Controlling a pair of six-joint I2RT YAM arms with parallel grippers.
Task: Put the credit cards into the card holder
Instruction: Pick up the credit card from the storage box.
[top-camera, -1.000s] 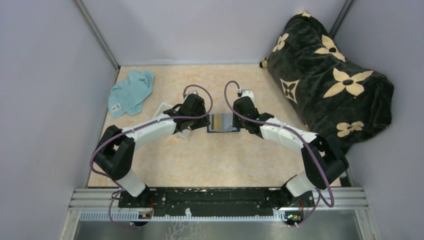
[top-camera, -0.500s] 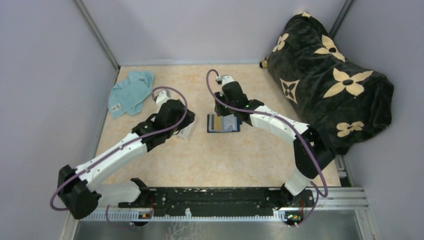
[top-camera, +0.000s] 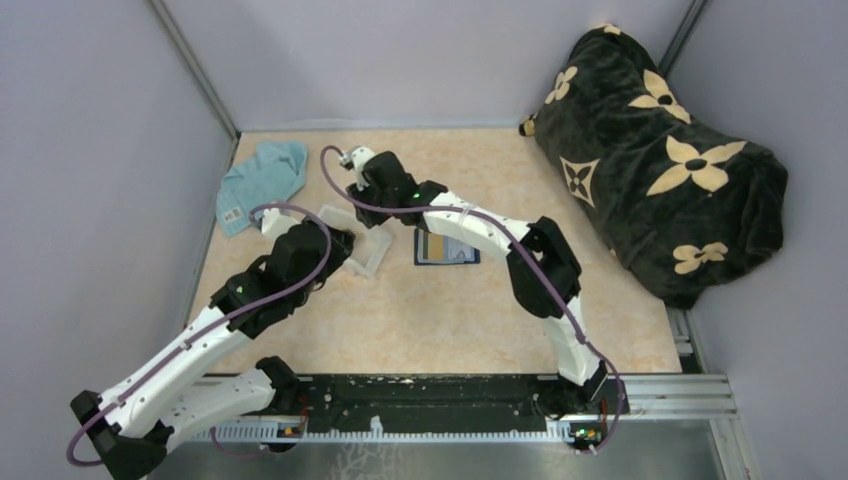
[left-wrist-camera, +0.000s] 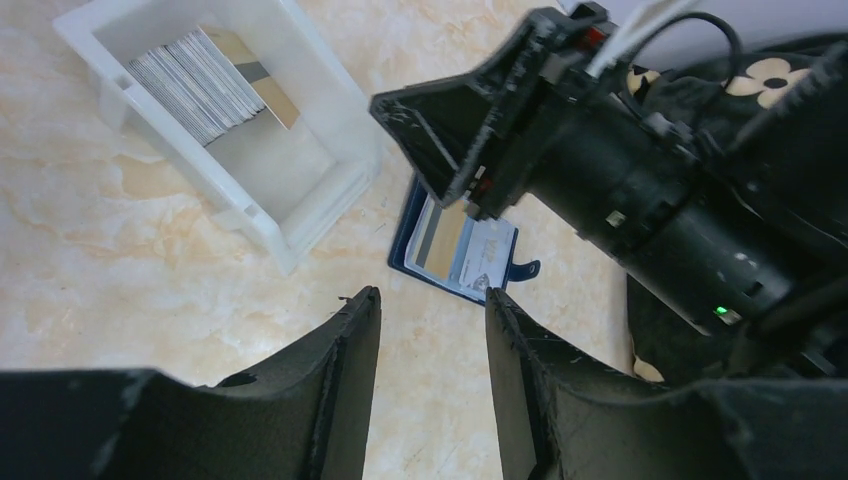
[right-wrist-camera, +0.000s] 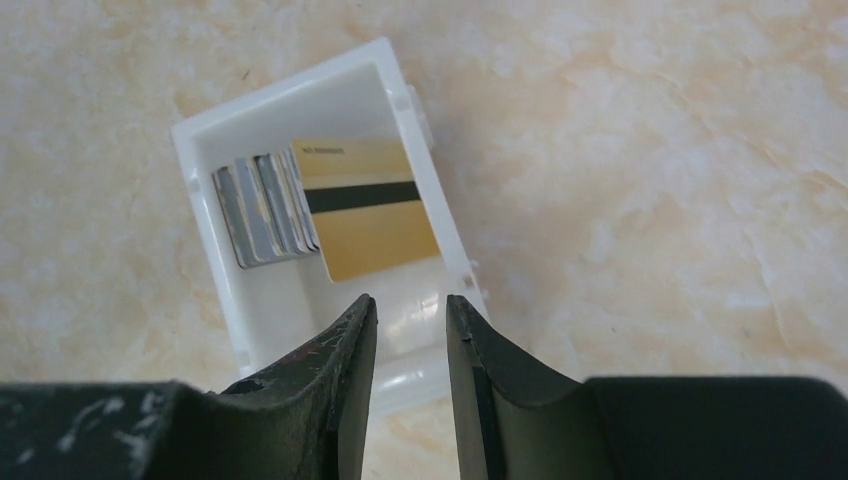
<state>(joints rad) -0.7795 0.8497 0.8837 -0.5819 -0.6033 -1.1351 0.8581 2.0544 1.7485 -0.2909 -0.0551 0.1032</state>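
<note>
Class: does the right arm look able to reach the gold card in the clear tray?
Probably yes: the right arm holds open jaws above the tray; the gold card lies exposed, nothing covering it.

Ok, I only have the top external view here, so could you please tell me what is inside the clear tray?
Observer: The right wrist view shows the clear tray holding a leaning stack of greyish cards, with a gold card in front, its black stripe showing.
Operator: Thank you. Is the right gripper holding anything?
Observer: No. The right gripper hangs over one end of the tray, its fingers apart with nothing between them.
Operator: And the left one?
Observer: The left gripper is open and empty too, over the edge of the tray.
</note>
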